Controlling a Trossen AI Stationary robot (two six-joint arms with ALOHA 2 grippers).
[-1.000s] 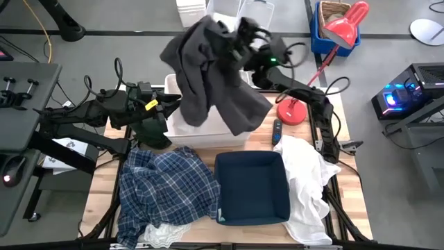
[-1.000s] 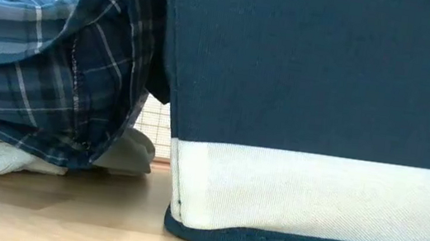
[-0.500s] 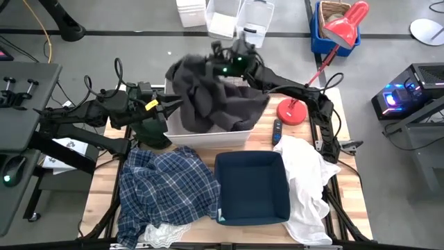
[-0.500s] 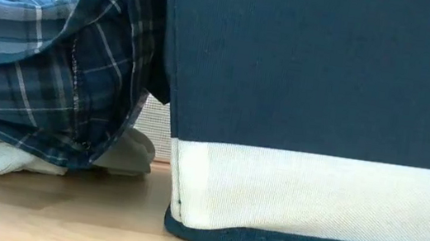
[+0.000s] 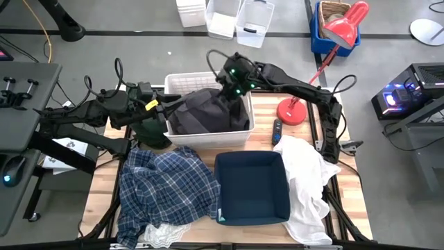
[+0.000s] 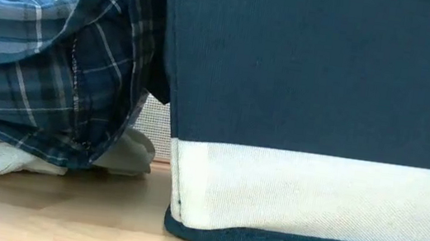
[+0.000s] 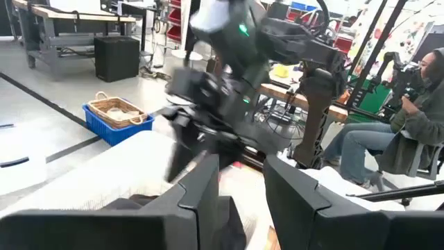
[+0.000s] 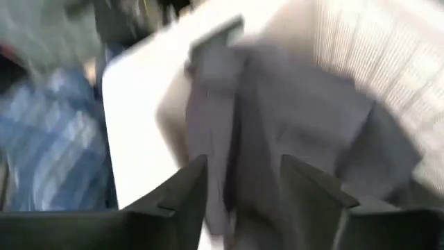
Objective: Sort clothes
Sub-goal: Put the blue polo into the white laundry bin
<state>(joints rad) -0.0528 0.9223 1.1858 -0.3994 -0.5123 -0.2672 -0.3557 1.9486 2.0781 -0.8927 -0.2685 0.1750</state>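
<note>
A dark grey garment [image 5: 208, 114] lies bunched inside the white plastic bin [image 5: 182, 83] at the table's far middle. My right gripper [image 5: 232, 87] hovers just above it, open, with the grey cloth [image 8: 277, 118] below its spread fingers [image 8: 243, 167]. My left gripper [image 5: 173, 104] stands at the bin's left wall, fingers apart [image 7: 241, 170], nothing plainly between them. Under that arm a dark green garment [image 5: 151, 130] lies by the bin's near left corner. The plaid shirt [image 5: 166, 187] is heaped at the near left, partly over a white garment [image 5: 163, 236].
The navy fabric bin [image 5: 251, 187] stands at the near middle and fills the low view [image 6: 316, 109]. More white clothes [image 5: 305, 180] lie at the table's near right. A red disc-shaped object [image 5: 290, 111] sits right of the white bin. A seated person [image 7: 416, 104] shows beyond the table.
My right gripper has come down from high over the table's far edge to just above the white bin and has let go of the dark grey garment. The garment hung spread out below it and has now dropped in a heap into the bin.
</note>
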